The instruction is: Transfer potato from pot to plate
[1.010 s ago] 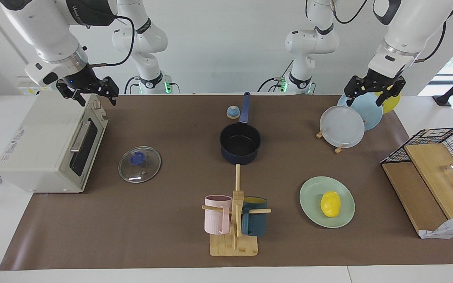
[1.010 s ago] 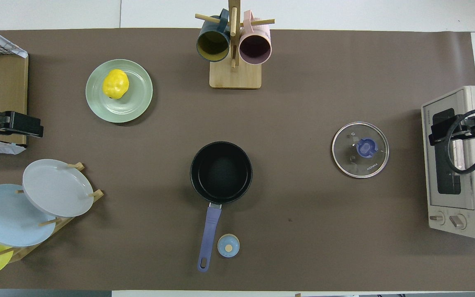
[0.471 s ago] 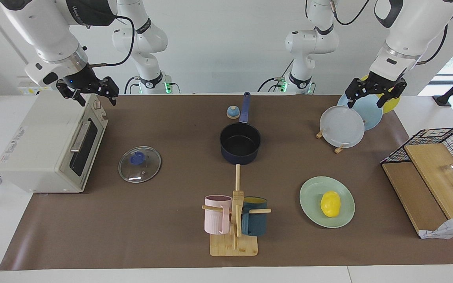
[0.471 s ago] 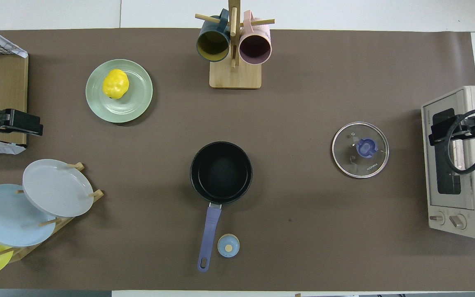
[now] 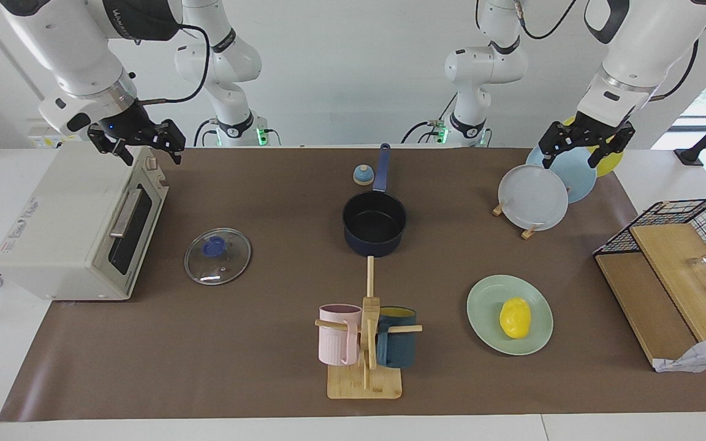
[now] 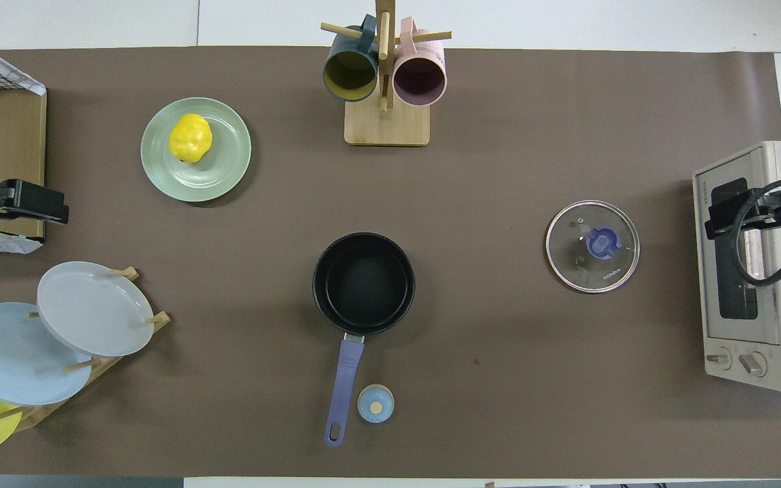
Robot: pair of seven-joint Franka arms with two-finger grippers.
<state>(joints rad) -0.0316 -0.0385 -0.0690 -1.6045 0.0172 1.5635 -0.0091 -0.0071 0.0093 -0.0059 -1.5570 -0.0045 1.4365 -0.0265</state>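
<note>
I'd pinch the glossy, light potato (image 5: 515,317), resting on the plate (image 5: 486,331), across its narrow middle; both tools spread, empty.

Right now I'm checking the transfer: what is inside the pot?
Nothing: the pot shows only its bare black bottom. The potato lies on the plate.

Two high, distant views half a turn apart, both over the pot (image 5: 374,222) (image 6: 363,282).
</note>
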